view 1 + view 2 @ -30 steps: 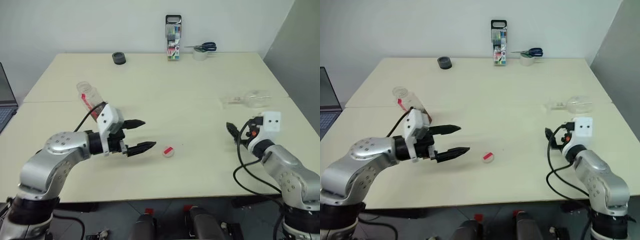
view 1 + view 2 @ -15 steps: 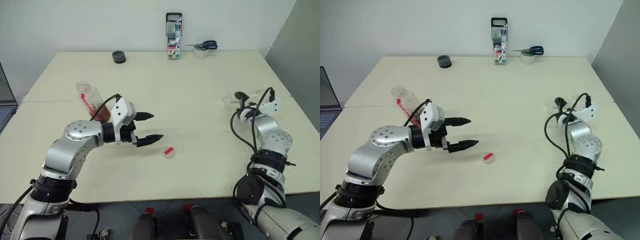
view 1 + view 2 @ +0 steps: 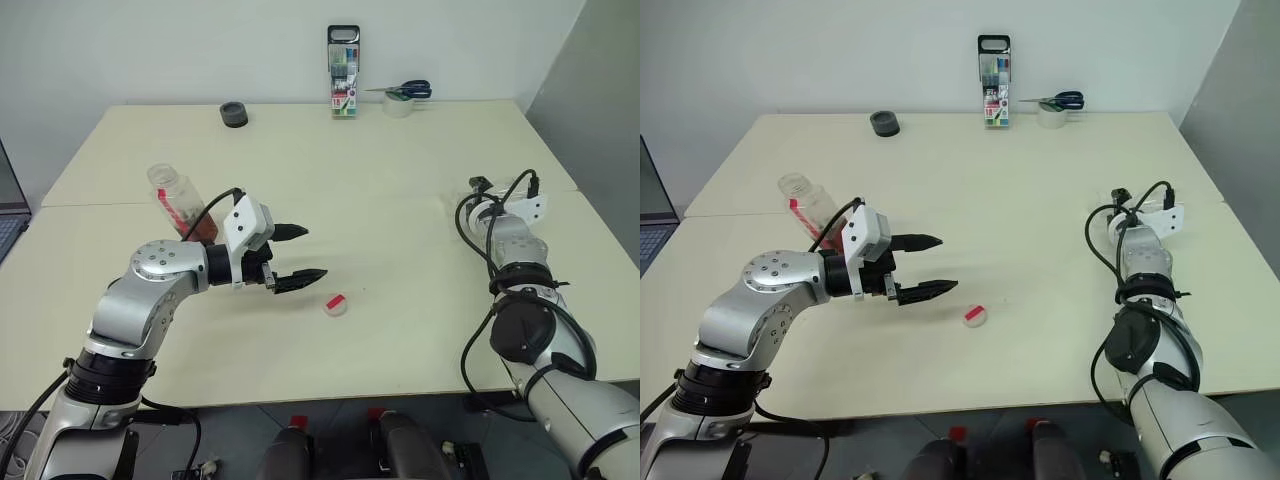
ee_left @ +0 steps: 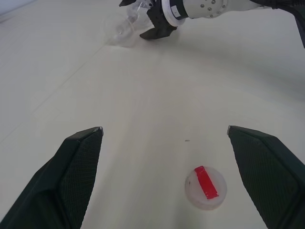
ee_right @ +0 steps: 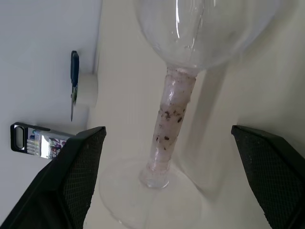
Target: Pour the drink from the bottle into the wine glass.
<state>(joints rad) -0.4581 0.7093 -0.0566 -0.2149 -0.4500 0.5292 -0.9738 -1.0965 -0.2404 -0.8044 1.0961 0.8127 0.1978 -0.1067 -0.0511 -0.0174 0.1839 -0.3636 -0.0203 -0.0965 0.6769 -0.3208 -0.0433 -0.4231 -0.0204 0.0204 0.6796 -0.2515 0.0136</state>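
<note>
Right gripper (image 5: 167,138) reaches the wine glass (image 5: 176,95).
Your right arm has swung forward to the table's (image 3: 400,250) right edge; jaws spread around the stem. Left gripper (image 3: 297,253) open, empty.

Cream table (image 3: 400,170); clear wine glass (image 5: 190,43) (speckled stem) — red-striped white cap (image 3: 336,303); reddish-brown drink (image 3: 203,230).

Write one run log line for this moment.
left gripper: open, near cap | right gripper: open around wine glass stem | bottle: uncapped, untouched
</note>
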